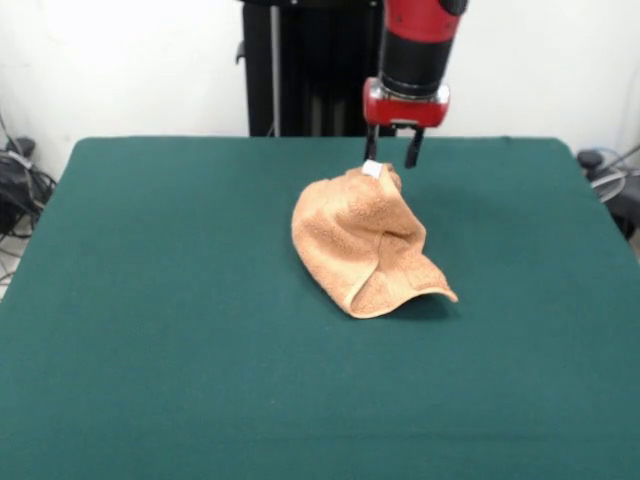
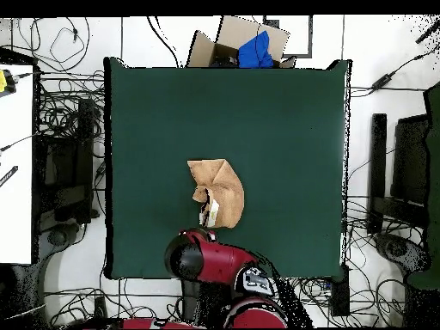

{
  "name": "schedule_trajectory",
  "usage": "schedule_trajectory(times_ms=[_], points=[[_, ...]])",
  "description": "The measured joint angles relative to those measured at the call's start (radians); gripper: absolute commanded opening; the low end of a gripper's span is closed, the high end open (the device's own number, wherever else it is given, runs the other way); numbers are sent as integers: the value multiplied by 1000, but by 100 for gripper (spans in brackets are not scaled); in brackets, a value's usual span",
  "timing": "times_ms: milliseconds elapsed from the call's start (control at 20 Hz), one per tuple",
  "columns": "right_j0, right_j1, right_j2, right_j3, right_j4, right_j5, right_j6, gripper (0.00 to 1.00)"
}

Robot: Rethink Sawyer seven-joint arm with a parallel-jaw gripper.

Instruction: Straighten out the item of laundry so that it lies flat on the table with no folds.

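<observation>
The item of laundry (image 1: 365,240) is a peach-orange towel, bunched into a folded heap right of the middle of the table (image 1: 150,300). Its peak carries a small white tag (image 1: 372,169) and rises toward the far side. One corner (image 1: 440,293) curls up off the cloth at the front right. My gripper (image 1: 391,158) hangs open just above that peak. One fingertip (image 1: 370,153) is right at the tag and the other stands clear of the cloth. In the overhead view the towel (image 2: 219,191) lies crumpled near the centre, and the red arm (image 2: 206,258) covers the gripper.
The green table (image 2: 155,129) spreads wide on all sides of the towel. Off its edges are cables, black stands (image 2: 400,172), a cardboard box with blue cloth (image 2: 249,43) and a white desk (image 2: 15,163).
</observation>
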State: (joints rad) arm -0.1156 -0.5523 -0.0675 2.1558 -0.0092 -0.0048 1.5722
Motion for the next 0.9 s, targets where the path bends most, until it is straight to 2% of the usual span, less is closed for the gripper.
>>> schedule_trajectory(times_ms=[250,900], points=[[3,46,1,-1,0,-42,0,100],[29,91,2,-3,5,-69,0,100]])
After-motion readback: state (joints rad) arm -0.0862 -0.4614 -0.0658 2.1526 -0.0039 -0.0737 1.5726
